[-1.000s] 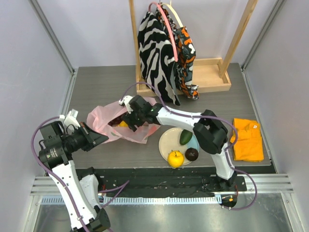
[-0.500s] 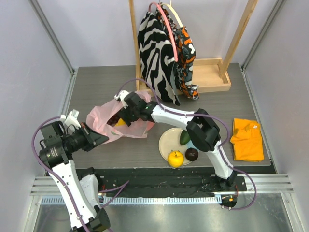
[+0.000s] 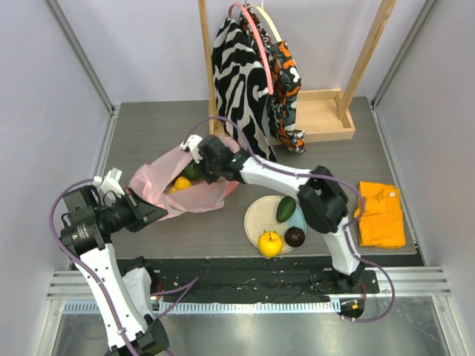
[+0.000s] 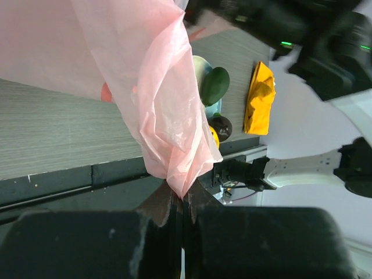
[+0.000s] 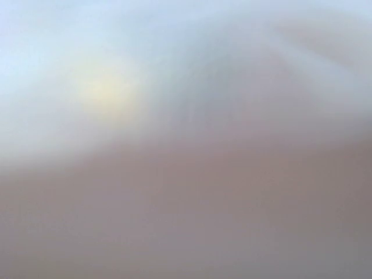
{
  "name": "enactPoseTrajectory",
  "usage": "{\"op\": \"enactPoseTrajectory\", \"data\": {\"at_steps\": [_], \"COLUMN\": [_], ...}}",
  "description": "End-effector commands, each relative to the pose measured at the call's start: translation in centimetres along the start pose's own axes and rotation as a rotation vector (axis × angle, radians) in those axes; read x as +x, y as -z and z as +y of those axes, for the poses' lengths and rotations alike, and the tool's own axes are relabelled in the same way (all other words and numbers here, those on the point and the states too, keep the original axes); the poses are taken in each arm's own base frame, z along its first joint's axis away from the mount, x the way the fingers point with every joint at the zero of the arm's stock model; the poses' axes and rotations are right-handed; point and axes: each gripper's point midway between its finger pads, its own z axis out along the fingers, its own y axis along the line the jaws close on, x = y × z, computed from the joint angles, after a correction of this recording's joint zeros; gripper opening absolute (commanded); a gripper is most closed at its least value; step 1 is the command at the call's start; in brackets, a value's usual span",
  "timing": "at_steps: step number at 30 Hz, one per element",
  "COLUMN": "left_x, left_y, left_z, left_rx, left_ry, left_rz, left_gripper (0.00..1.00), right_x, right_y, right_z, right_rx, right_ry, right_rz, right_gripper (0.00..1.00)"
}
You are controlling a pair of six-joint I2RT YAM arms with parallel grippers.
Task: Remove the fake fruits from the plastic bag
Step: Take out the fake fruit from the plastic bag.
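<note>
The pink bag (image 3: 159,194) lies on the tabletop (image 3: 148,141), with a yellow fruit (image 3: 180,183) and a green one (image 3: 191,172) showing in its mouth. The left tool (image 4: 181,200) is clamped on the bag's near corner. The right tool (image 3: 197,165) reaches into the bag's mouth by the green one; I cannot tell whether its jaws are apart or together. Right of the bag, a plate (image 3: 256,211) holds an avocado (image 3: 286,208), a yellow-orange fruit (image 3: 271,242) and a maroon one (image 3: 295,236).

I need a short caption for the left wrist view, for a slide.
Left gripper pinches a corner of the pink plastic bag; an avocado lies on the plate beyond.
</note>
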Motion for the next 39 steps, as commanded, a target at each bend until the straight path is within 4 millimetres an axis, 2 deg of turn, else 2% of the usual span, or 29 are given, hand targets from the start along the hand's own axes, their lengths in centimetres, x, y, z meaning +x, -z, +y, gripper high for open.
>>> {"op": "enactPoseTrajectory", "data": {"at_steps": [1,5,8,11,12,13,14,15,18,19,22,25,28,33,34,35,37,39], "left_x": [0.7,0.6,0.8,1.0,1.1,1.1,1.2,1.3,1.3,1.4,1.6,2.0,2.1,1.9,1.8,1.7,1.6,1.6], "left_y": [-0.1,-0.3,-0.5,-0.3,-0.2,-0.2,-0.1,-0.1,0.0,0.1,0.3,0.5,0.4,0.2,0.2,0.2,0.2,0.2], "left_z": [-0.3,-0.2,-0.2,-0.3,-0.4,-0.5,-0.6,-0.6,-0.6,-0.6,-0.4,-0.3,-0.2,0.0,0.1,0.0,0.1,0.1], "left_rx": [0.027,0.035,0.05,0.047,0.05,0.052,0.053,0.05,0.044,0.041,0.022,0.01,0.005,0.007,0.006,0.007,0.004,0.002], "left_ry": [0.064,0.077,0.09,0.086,0.079,0.076,0.075,0.07,0.064,0.06,0.04,0.029,0.038,0.054,0.056,0.057,0.062,0.064], "left_rz": [0.027,0.031,0.043,0.051,0.049,0.05,0.052,0.052,0.05,0.049,0.051,0.057,0.063,0.064,0.063,0.061,0.059,0.061], "left_gripper": [0.0,0.0,0.0,0.0,0.0,0.0,0.0,0.0,0.0,0.0,0.0,0.0,0.0,0.0,0.0,0.0,0.0,0.0], "right_x": [-8.1,-4.6,-2.3,-2.3,-1.8,-2.0,-3.1,-2.3,-4.2,-4.6,-5.9,-7.0,-7.6,-6.7,-7.0,-6.1,-6.1,-5.0], "right_y": [11.1,12.6,11.4,10.2,9.0,8.4,8.1,6.4,4.6,3.2,1.6,1.0,0.7,-1.4,-1.6,-2.7,-3.3,-4.4], "right_z": [0.4,1.7,2.7,3.8,4.0,4.5,4.5,4.4,3.8,3.6,3.9,4.7,5.4,6.7,6.9,6.5,7.1,7.3], "right_rx": [-0.083,-0.143,-0.181,-0.214,-0.207,-0.206,-0.199,-0.178,-0.139,-0.127,-0.132,-0.157,-0.174,-0.174,-0.169,-0.134,-0.13,-0.109], "right_ry": [0.032,0.014,-0.04,-0.071,-0.072,-0.07,-0.076,-0.083,-0.125,-0.132,-0.178,-0.187,-0.203,-0.221,-0.234,-0.241,-0.239,-0.231], "right_rz": [-0.239,-0.177,-0.131,-0.143,-0.123,-0.121,-0.14,-0.113,-0.143,-0.147,-0.162,-0.18,-0.19,-0.166,-0.172,-0.153,-0.148,-0.123], "right_gripper": [0.3,0.28,0.36,0.41,0.42,0.42,0.43,0.43,0.43,0.44,0.58,0.65,0.68,0.75,0.78,0.83,0.84,0.86]}}
